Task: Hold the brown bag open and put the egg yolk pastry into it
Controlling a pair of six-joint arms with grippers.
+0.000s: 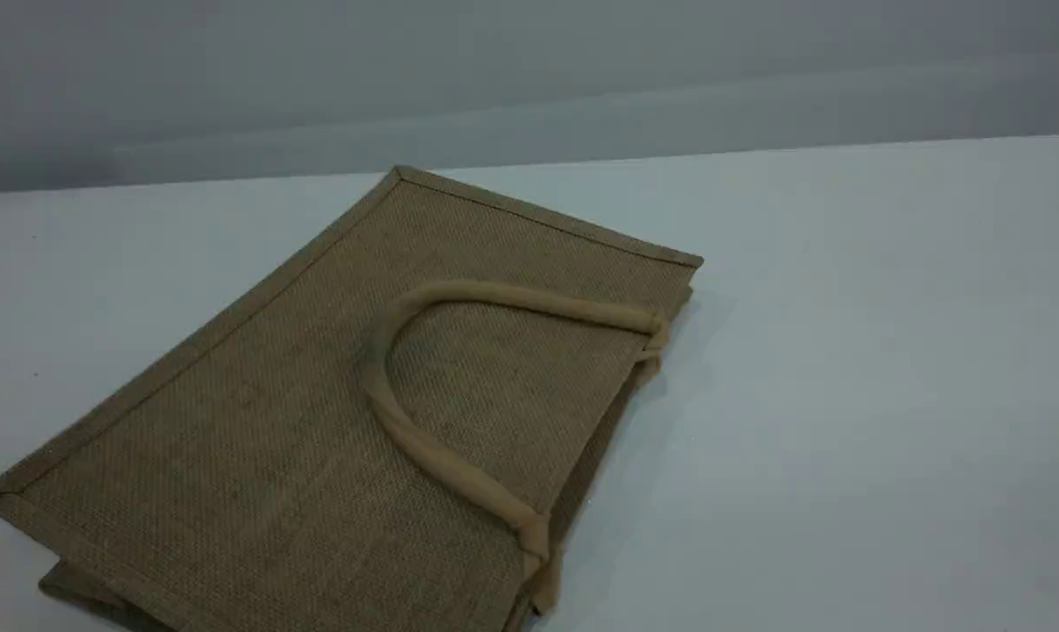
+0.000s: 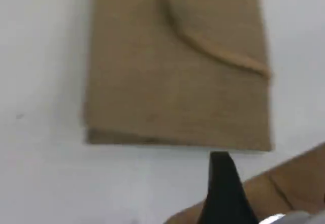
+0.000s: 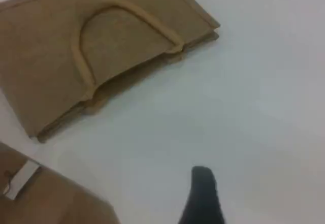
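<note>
The brown bag (image 1: 301, 421) lies flat and closed on the white table, left of centre, its mouth toward the right. One beige loop handle (image 1: 512, 300) rests on its upper face. No arm shows in the scene view. In the left wrist view the bag (image 2: 152, 92) lies beyond my left gripper's dark fingertip (image 2: 223, 183), which is clear of it. In the right wrist view the bag (image 3: 40, 61) lies at upper left, far from my right gripper's dark fingertip (image 3: 203, 193). Nothing sits at either fingertip. The egg yolk pastry is out of view.
The white table (image 1: 846, 395) spreads to the right of the bag and ends at a far edge before a grey wall. A brown cardboard-like surface (image 2: 294, 183) shows at the left wrist view's bottom right, and another with a white label (image 3: 20, 178) at the right wrist view's bottom left.
</note>
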